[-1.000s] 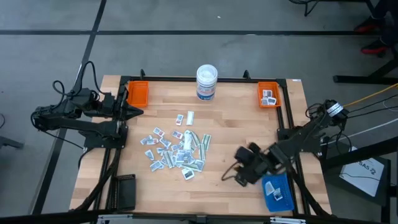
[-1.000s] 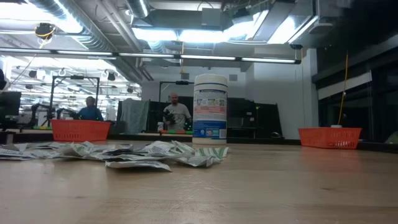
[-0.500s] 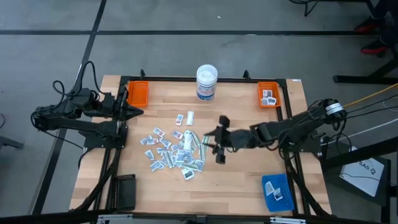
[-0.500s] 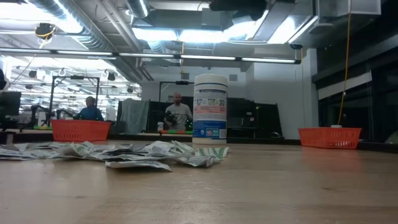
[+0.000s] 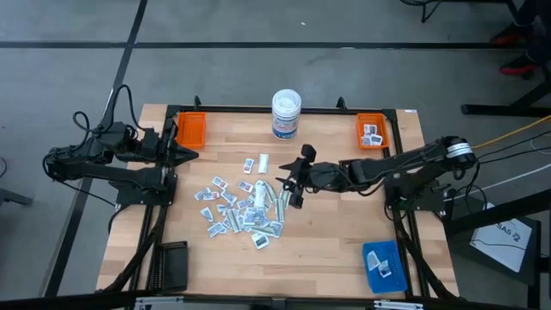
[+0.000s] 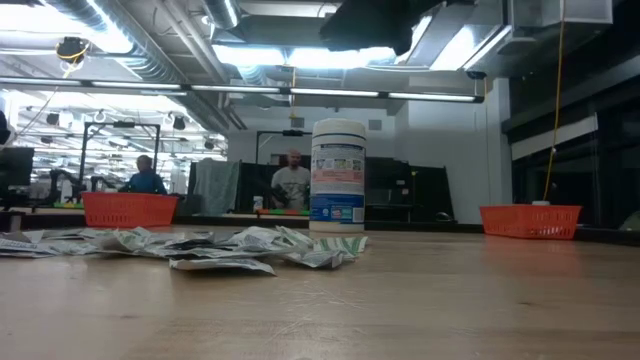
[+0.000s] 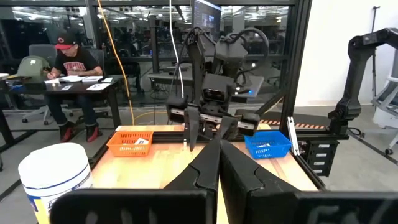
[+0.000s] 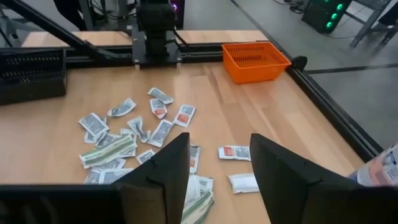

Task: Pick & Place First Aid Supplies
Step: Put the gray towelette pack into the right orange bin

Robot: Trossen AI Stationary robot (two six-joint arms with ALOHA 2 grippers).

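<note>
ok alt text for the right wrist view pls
The right claw, open and empty, hangs above a loose pile of first aid packets on a wooden table. An orange tray sits beyond the pile near the table's edge, and a black tray sits off to the other side.

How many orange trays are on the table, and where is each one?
2. One orange tray sits at the table's far left corner, beside the parked left arm; the other orange tray sits at the far right corner and holds a few packets.

Robotics lab — exposed ceiling ducts (image 6: pixel 150 50), strip lighting, further robot rigs (image 7: pixel 214 74), person at desk (image 7: pixel 71 68)
</note>
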